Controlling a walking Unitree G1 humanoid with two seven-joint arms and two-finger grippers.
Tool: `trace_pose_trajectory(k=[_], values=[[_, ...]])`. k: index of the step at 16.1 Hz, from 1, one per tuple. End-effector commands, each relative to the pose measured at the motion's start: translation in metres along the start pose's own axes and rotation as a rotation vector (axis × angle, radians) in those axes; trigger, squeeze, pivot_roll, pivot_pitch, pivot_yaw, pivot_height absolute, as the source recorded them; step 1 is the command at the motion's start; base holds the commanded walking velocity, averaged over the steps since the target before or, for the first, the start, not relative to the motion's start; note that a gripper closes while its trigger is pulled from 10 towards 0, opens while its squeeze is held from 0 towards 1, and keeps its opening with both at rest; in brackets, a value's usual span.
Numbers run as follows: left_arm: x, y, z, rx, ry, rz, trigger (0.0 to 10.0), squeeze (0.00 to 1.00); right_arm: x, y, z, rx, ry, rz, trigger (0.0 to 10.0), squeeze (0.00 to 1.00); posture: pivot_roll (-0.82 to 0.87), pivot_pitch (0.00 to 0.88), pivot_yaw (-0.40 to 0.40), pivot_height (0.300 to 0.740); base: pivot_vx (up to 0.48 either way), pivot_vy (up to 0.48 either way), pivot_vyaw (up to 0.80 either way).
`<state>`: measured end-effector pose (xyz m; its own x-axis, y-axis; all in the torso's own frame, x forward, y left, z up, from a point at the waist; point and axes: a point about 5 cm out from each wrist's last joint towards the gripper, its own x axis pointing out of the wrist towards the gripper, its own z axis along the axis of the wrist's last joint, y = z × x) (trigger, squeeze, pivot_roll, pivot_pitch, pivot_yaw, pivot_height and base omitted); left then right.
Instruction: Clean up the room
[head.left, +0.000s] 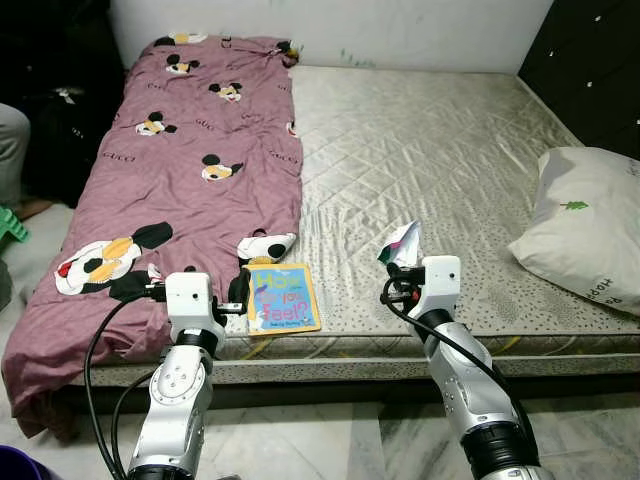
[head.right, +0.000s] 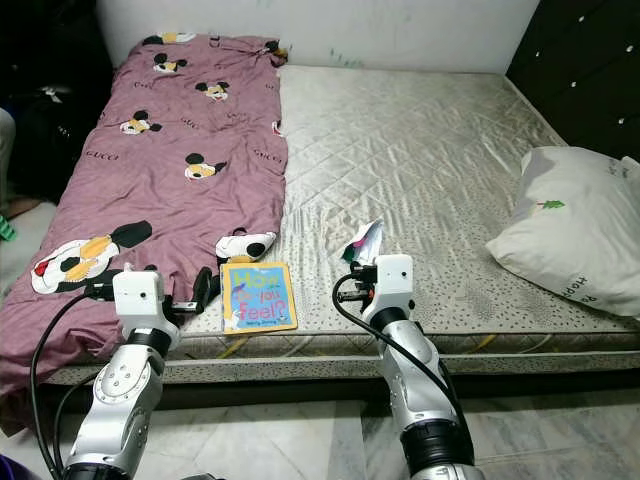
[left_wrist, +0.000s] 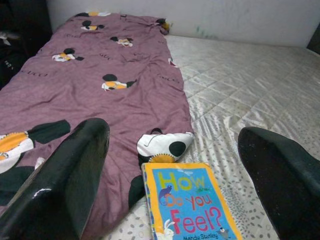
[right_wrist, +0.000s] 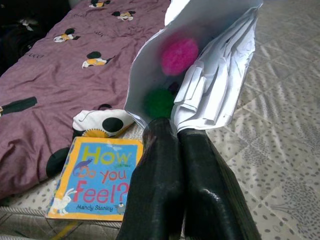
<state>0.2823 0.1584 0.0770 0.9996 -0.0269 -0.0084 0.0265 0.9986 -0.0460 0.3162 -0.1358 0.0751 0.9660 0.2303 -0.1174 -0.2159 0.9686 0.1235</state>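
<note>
Bedroom, low bed: bare quilted mattress against a white wall, marble floor in front of it.

Item 1: purple blanket with cartoon-mouse print, spread along the left side of the mattress, its near end hanging over the edge.

Item 2: children's book, blue cover with yellow border, lying flat near the front edge of the mattress, just beside the blanket's hem.

Item 3: white pillow, at the right edge of the mattress, well apart from the book.

Item 4: crumpled white paper, with pink and green spots inside its fold, pinched in my right hand, fingers closed tight on its lower edge; held just above the mattress, right of the book.

Item 5: my left hand, fingers spread wide, empty, hovering at the front edge of the bed with the book between and ahead of its fingers.
</note>
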Motion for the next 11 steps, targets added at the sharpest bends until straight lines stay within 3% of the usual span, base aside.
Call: trace_pose_trajectory(k=[1, 7, 11], values=[[-0.0006, 0.0006, 0.0044, -0.008, -0.021, -0.005, 10.0, 0.00, -0.0005, -0.0011, -0.0002, -0.005, -0.003, -0.003, 10.0, 0.00, -0.02, 0.105, -0.061, 0.740, 0.000, 0.000, 0.00], [0.0004, 0.0013, 0.0056, -0.006, -0.024, -0.008, 10.0, 0.00, 0.0002, -0.0006, 0.0003, -0.004, -0.005, -0.003, 10.0, 0.00, -0.01, 0.110, -0.060, 0.740, 0.000, 0.000, 0.00], [0.0002, 0.0008, 0.0063, -0.004, -0.028, -0.015, 10.0, 0.00, 0.0001, -0.0005, 0.0003, -0.002, -0.006, -0.005, 10.0, 0.00, -0.01, 0.113, -0.055, 0.740, 0.277, 0.000, 0.00]])
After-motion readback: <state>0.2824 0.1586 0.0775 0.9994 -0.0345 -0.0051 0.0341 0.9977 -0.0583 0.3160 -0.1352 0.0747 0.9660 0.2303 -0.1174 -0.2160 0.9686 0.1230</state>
